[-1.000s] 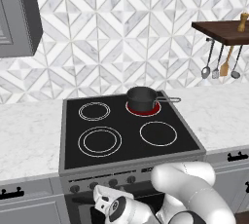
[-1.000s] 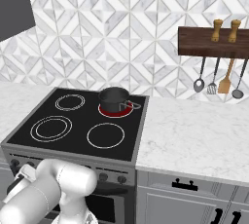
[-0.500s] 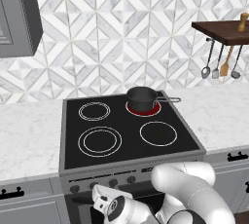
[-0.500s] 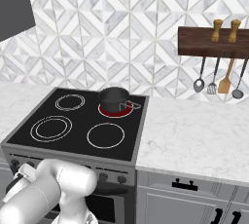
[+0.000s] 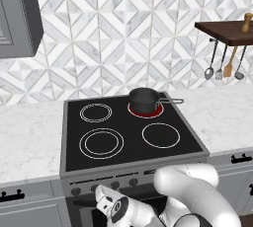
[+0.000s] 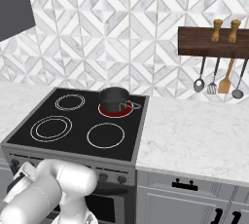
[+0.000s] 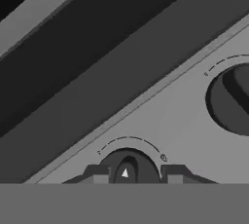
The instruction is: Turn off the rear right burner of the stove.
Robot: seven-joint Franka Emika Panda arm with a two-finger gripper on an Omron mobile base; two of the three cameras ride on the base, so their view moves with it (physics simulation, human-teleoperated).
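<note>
Hand view, at the stove's front panel: my hand sits on a dark knob, one fingertip on each side of it.

From here I see the knob's white arrow pointing up the picture toward the dial arc above it; a second knob lies to the right, its ridge running diagonally. The fingers bracket the knob closely, but I cannot tell whether they pinch it. Left base view gives what the close-up lacks: the stove set into the marble worktop, the rear right burner glowing red at the back right of the glass, under a small dark saucepan whose handle points right. Right base view shows the same pan, handle toward the wall utensils.
</note>
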